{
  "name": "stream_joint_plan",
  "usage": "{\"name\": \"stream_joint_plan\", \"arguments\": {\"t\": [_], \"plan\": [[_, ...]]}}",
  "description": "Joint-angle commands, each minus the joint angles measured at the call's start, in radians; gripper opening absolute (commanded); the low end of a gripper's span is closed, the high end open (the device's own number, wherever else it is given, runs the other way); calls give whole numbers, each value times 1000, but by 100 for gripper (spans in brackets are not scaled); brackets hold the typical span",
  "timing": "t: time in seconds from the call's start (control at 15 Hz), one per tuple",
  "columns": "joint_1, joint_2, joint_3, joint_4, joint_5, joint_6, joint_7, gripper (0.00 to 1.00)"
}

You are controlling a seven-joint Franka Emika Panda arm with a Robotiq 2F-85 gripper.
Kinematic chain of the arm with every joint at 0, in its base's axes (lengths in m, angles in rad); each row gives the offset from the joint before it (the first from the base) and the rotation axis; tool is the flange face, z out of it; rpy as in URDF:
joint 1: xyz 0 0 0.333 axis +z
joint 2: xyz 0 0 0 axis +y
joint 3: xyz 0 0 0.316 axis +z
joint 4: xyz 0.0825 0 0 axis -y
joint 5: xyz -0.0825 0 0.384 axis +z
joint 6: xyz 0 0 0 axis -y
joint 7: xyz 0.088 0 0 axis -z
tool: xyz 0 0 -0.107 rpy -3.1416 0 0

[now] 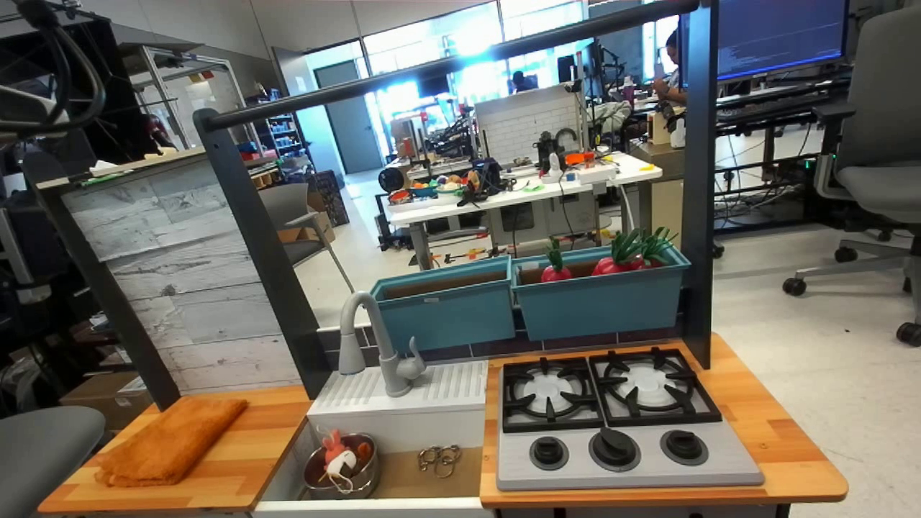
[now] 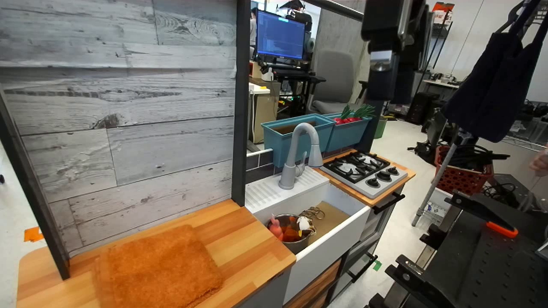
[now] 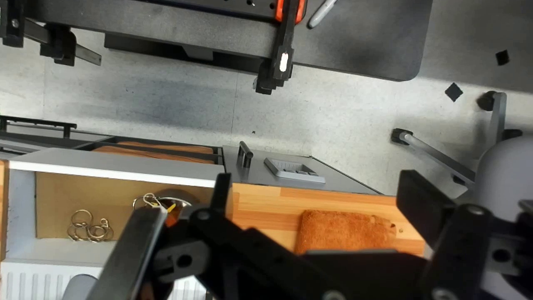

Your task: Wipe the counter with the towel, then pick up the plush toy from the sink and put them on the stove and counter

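Towel, orange, lies flat on the near section of the wooden tabletop. In the wrist view, the gripper stands clear, jaws spread wide, holding nothing. Next, the sink contains a metal pot of plush toys; metal rings lie beyond it. Farthest, the stove sits on the tabletop's far section.

From in front and above, an exterior view faces the white, rectangular sink and flat, silver-grey, black-grated stove. Close by the flat, fuzzy, orange cloth towel, an exterior view looks lengthwise across the sink toward the stove. The wrist view looks down from overhead; it shares towel and sink with both exterior views.
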Motion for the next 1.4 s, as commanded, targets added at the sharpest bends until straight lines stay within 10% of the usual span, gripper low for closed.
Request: {"name": "stream_joint_plan", "arguments": {"t": [0.0, 0.53, 1.0, 1.33], "plan": [[43, 164, 21, 134, -33, 94, 70, 100], [209, 632, -65, 468, -312, 304, 305, 100], [234, 977, -42, 817, -165, 381, 371, 100], [249, 957, -73, 759, -166, 440, 365, 100]]}}
